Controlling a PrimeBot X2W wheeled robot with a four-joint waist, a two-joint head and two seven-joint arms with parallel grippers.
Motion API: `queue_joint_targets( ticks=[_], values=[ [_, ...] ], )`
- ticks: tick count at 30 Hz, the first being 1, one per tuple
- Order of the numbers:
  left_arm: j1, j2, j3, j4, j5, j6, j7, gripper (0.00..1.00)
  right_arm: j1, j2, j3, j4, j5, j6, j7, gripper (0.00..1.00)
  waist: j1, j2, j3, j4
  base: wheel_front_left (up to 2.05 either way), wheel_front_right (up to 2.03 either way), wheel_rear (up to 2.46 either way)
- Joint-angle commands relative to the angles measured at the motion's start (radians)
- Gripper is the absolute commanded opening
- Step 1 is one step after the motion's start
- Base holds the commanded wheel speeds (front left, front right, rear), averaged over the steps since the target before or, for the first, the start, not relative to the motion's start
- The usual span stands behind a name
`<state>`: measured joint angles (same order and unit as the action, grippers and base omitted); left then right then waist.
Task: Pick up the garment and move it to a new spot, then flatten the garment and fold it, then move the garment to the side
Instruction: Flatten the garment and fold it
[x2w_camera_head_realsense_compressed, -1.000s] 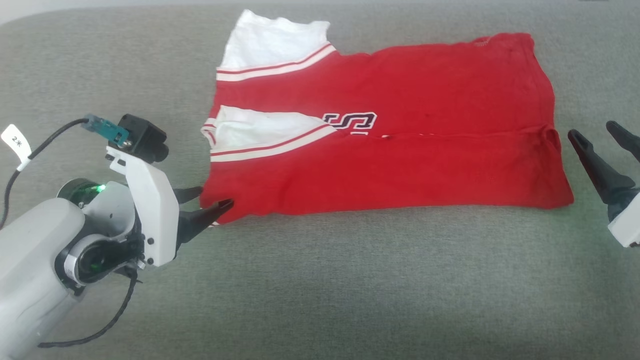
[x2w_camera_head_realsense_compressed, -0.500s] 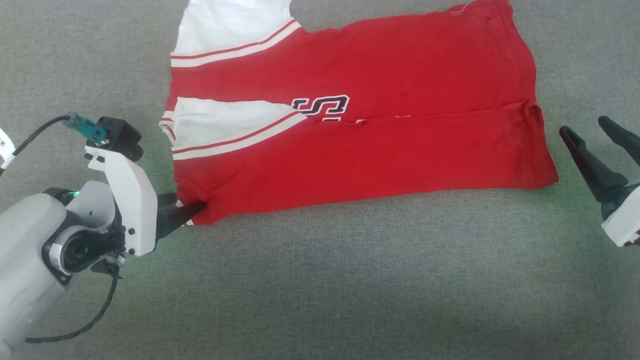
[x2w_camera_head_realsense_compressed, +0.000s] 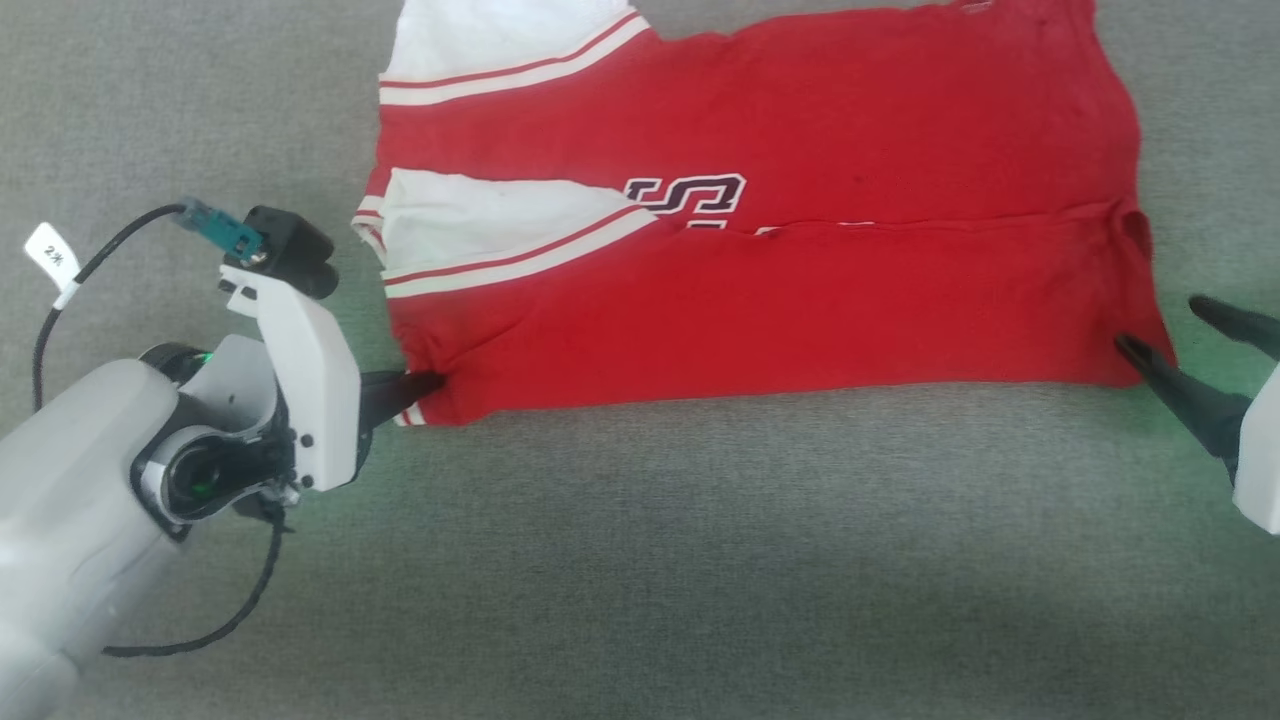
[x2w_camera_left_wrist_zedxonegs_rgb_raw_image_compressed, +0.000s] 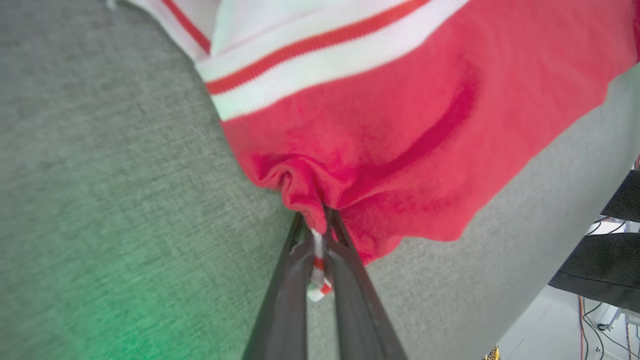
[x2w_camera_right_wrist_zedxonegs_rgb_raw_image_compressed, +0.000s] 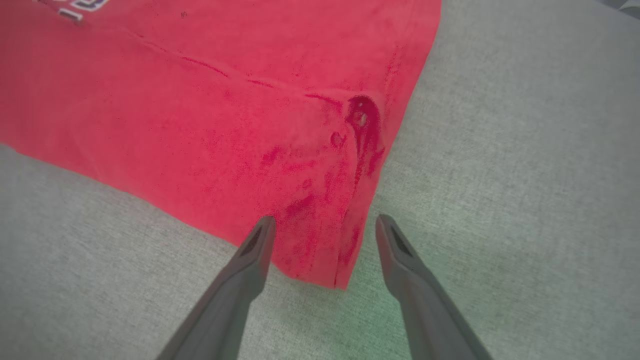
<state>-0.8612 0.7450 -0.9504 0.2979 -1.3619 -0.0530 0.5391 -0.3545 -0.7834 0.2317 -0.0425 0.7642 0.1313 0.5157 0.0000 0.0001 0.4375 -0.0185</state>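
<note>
On grey weave (x2w_camera_head_realsense_compressed: 700, 560), left gripper (x2w_camera_left_wrist_zedxonegs_rgb_raw_image_compressed: 320, 227) pinches soft red garment (x2w_camera_head_realsense_compressed: 800, 300), corner puckered — right gripper (x2w_camera_right_wrist_zedxonegs_rgb_raw_image_compressed: 326, 220) gapes

Soft, even light with faint green glow.

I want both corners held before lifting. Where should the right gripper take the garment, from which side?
Probably the garment at its near right corner, from the right: it lies flat, pointing between the open fingers of the right gripper, mirroring the corner the left gripper pinches.
</note>
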Motion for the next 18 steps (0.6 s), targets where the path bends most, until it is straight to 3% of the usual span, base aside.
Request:
queue_joint_targets(
  ticks=[1, 4, 9, 12, 13, 18],
  values=[
    [0.022, -0.041, -0.029, 0.010, 0.011, -0.002, 0.001, 0.00, -0.010, -0.006, 0.005, -0.001, -0.005, -0.001, 0.016, 1.00, 0.0000, -0.0001, 0.007, 0.010, 0.00, 0.00, 0.00],
    [0.009, -0.057, -0.029, 0.014, 0.017, -0.008, -0.006, 0.00, -0.015, -0.026, 0.024, 0.023, -0.019, -0.001, 0.070, 1.00, 0.0000, -0.0001, 0.019, 0.024, 0.00, 0.00, 0.00],
    [0.004, -0.072, -0.031, 0.018, 0.026, -0.016, -0.015, 0.00, -0.023, -0.005, 0.072, 0.075, -0.002, -0.001, 0.132, 1.00, 0.0000, -0.0001, 0.034, 0.033, 0.00, 0.00, 0.00],
    [0.005, -0.078, -0.029, 0.027, 0.024, -0.021, -0.024, 0.00, -0.031, 0.013, 0.113, 0.105, 0.015, -0.001, 0.145, 0.14, 0.0000, -0.0001, 0.039, 0.036, 0.00, 0.00, 0.00],
    [0.005, -0.079, -0.028, 0.029, 0.022, -0.023, -0.025, 0.00, -0.033, 0.013, 0.118, 0.110, 0.020, -0.001, 0.145, 0.00, 0.0000, -0.0001, 0.039, 0.036, 0.00, 0.00, 0.00],
    [0.017, -0.078, -0.016, 0.034, 0.009, -0.035, -0.046, 0.00, -0.035, -0.004, 0.118, 0.121, 0.032, -0.002, 0.129, 0.00, 0.0000, -0.0001, 0.021, 0.035, 0.00, 0.00, 0.00]
  ],
)
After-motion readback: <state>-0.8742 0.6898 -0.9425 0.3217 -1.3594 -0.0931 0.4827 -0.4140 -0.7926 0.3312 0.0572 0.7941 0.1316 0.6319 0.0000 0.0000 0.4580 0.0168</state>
